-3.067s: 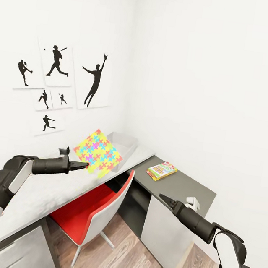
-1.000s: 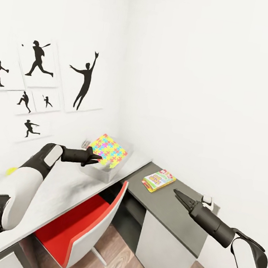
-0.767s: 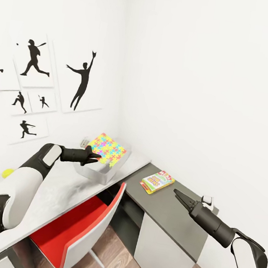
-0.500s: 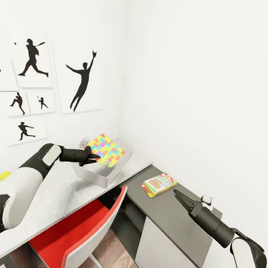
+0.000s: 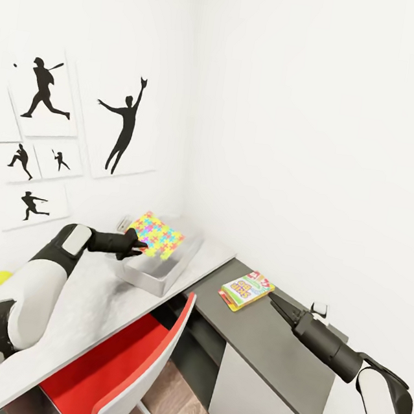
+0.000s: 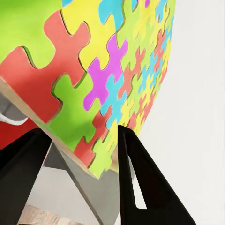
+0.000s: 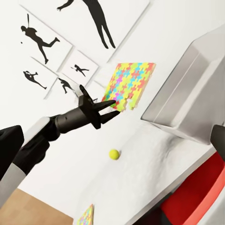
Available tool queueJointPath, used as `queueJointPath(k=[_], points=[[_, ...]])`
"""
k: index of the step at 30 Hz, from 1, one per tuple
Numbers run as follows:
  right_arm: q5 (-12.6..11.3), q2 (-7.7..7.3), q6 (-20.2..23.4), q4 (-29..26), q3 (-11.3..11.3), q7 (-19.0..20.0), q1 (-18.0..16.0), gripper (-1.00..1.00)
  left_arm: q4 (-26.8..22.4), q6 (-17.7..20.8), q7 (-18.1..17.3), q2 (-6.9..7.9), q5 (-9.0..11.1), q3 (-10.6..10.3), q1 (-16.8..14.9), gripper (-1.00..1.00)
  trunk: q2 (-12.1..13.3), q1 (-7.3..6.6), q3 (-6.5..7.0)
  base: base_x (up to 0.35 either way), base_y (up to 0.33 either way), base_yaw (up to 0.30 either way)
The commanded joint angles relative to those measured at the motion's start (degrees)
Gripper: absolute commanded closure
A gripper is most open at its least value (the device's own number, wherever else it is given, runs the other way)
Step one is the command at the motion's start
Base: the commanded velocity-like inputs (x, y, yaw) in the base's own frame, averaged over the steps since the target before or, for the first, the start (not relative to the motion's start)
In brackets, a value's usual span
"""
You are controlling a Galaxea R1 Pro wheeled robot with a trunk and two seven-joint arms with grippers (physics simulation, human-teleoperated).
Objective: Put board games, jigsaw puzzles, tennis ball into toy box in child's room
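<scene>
A multicoloured jigsaw puzzle (image 5: pixel 156 234) stands tilted over the far end of the light grey toy box (image 5: pixel 158 278) on the pale table (image 5: pixel 82 308). My left gripper (image 5: pixel 139 245) is open, and the puzzle's (image 6: pixel 93 70) lower corner sits between its spread fingers (image 6: pixel 138 183). The tennis ball (image 5: pixel 1 278) lies on the table behind my left arm. It is in the right wrist view (image 7: pixel 114 153) too, with the second puzzle (image 7: pixel 86 216). A board game (image 5: pixel 246 290) lies on the dark desk section, just ahead of my open right gripper (image 5: pixel 273 299).
A red chair (image 5: pixel 127 366) is tucked under the table in front of the toy box. The white walls meet in a corner right behind the box. Black sports silhouette pictures (image 5: pixel 123 124) hang on the left wall. A small white part (image 5: pixel 318 308) sits on my right gripper.
My left arm has carried the puzzle from in front of the toy box out over it and lowered it. The camera has swung, shifting the pictures left. The right arm has hardly moved.
</scene>
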Motion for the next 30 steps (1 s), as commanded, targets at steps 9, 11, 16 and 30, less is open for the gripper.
queueJointPath(k=[9,11,16,30], points=[[-0.1,-0.26,0.8,-0.01,-0.12,0.07,-0.06,-1.0,0.31,0.3,3.17,-0.67,-0.25,2.49,-0.08,1.0,-0.14,0.04,-0.13,0.001,0.0,0.0],[-0.1,-0.27,0.86,-0.01,-0.14,0.06,-0.06,-1.0,0.39,0.3,3.24,-0.73,-0.26,2.58,-0.08,1.0,-0.14,0.04,-0.13,0.0,0.0,0.0],[-0.11,-0.28,0.89,-0.01,-0.15,0.02,-0.06,-1.0,0.44,0.3,3.28,-0.79,-0.26,2.63,-0.08,1.0,-0.14,0.04,-0.16,0.0,0.0,0.0],[-0.11,-0.21,0.86,0.07,-0.21,-0.26,-0.06,-1.0,1.22,0.3,3.28,-0.76,-0.27,2.66,-0.08,1.0,-0.14,0.04,-1.12,0.018,0.0,0.0]])
